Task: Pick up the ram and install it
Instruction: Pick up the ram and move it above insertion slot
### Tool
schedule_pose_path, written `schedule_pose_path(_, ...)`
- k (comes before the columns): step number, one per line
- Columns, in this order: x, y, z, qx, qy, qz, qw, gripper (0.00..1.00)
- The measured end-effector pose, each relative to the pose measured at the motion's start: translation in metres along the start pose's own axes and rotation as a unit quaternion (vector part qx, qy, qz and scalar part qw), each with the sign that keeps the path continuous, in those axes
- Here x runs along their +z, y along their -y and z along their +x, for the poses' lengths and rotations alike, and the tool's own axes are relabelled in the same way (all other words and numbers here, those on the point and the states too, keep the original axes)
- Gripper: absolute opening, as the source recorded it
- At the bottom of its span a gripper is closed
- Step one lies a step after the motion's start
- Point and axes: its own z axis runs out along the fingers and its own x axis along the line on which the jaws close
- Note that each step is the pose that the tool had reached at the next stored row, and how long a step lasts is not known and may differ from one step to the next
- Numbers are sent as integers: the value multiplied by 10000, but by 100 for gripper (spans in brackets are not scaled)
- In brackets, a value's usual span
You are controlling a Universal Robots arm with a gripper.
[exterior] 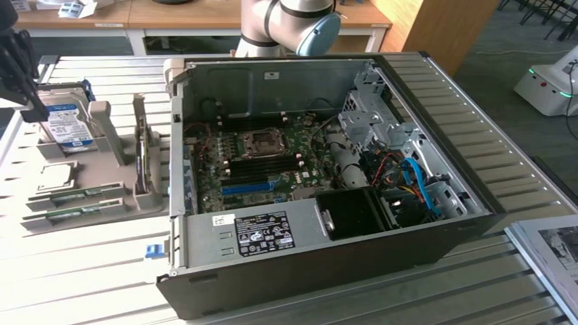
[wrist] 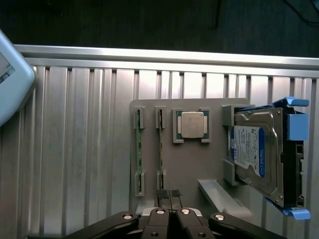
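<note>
Two ram sticks, thin green boards, stand on edge side by side in a grey parts holder point(wrist: 199, 164): one ram stick point(wrist: 139, 152) and a second ram stick point(wrist: 160, 149). The same sticks point(exterior: 77, 198) point(exterior: 70, 214) lie at the exterior view's left. My gripper point(wrist: 169, 195) hovers above the holder's edge near the sticks' ends, shut with nothing between its fingertips. It appears as a dark shape point(exterior: 32, 108) at the exterior view's far left. The open computer case point(exterior: 216, 237) holds the motherboard point(exterior: 262, 159) with its long slots.
On the holder, a silver processor point(wrist: 191, 124) sits next to the sticks and a hard drive point(wrist: 254, 152) with a blue-white label stands in a blue bracket. The ribbed metal table point(wrist: 75, 149) surrounds the holder. A white device point(exterior: 546, 81) stands on the floor at the exterior view's right.
</note>
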Motion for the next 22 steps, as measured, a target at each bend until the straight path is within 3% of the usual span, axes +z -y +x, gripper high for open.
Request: schedule_pose_path(22, 117, 0, 0, 0, 0, 0, 10000, 10)
